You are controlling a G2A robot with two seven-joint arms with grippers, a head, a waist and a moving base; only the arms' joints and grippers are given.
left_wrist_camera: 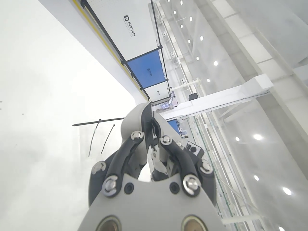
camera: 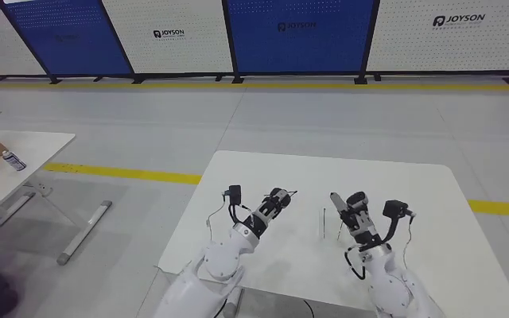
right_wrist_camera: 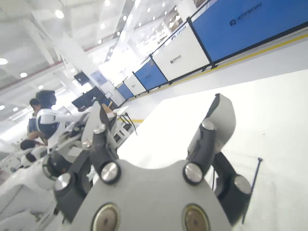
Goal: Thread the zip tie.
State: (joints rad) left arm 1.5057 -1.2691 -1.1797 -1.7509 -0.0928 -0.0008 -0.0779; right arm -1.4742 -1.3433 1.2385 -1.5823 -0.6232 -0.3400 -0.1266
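The tie (left_wrist_camera: 86,123) seems pinched near one end by the left fingers (left_wrist_camera: 134,121), which are pressed together and raised off the desk (camera: 413,191), its pointed tail jutting sideways. Two loose ties (left_wrist_camera: 107,140) lie on the desk between the arms. The right fingers (right_wrist_camera: 223,111) are spread wide, holding nothing. The likely risks are that so thin a strap swivels or slips in the pinch, or that its limp tail sags and misses the small head slot.
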